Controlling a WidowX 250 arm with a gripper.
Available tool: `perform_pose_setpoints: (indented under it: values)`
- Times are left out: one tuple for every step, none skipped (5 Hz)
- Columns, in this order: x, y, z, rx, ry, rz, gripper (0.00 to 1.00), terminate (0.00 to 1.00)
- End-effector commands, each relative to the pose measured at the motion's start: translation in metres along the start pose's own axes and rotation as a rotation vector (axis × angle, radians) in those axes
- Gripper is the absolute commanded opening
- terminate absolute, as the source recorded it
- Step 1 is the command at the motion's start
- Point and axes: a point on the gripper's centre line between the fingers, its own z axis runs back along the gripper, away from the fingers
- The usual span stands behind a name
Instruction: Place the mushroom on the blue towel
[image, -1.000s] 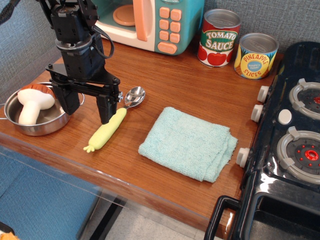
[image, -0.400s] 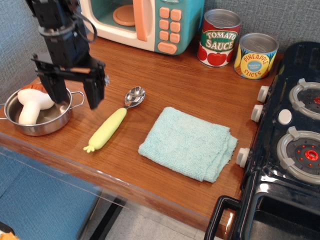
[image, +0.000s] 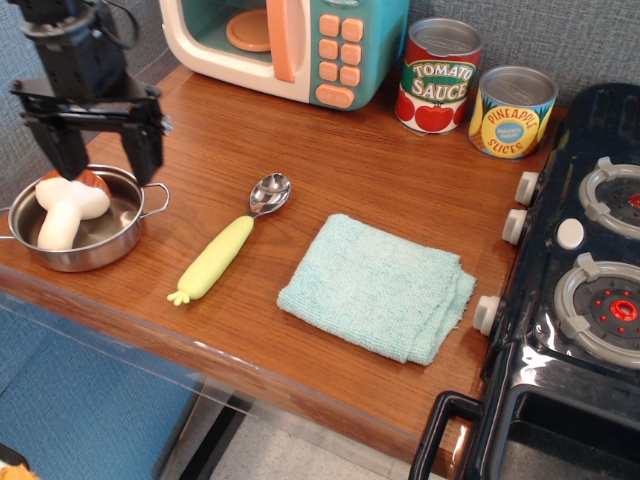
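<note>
Mushroom (image: 62, 208) lies in the steel pot (image: 120, 238), now directly beneath the wide-spread claw (image: 98, 152), which has shifted over from the spoon (image: 228, 240); grasp seems next.

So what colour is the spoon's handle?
Yellow-green, shaped like corn: the spoon shows clearly in the only camera view.

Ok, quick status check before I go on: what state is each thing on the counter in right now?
gripper: open, empty, fingers above the pot
mushroom: lying in the pot, not grasped
steel pot: upright, holding the mushroom
blue towel: folded flat, nothing on it
corn-handled spoon: lying flat beside the pot
toy microwave: door shut
tomato sauce can: upright
pineapple slices can: upright
</note>
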Motion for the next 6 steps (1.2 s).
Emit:
perform_pose_setpoints:
  values:
    - [0.01,0.045,0.011,0.044,-0.046,0.093,1.0,0.0]
    - [0.012,0.053,-0.001,0.083,-0.033,0.088,1.0,0.0]
    - [0.015,0.054,-0.011,0.116,-0.002,0.086,1.0,0.0]
    - [0.018,0.061,-0.031,0.144,0.051,0.11,1.0,0.0]
    - [0.021,0.062,-0.045,0.169,0.085,0.129,1.0,0.0]
    - [0.023,0.06,-0.052,0.177,0.103,0.128,1.0,0.0]
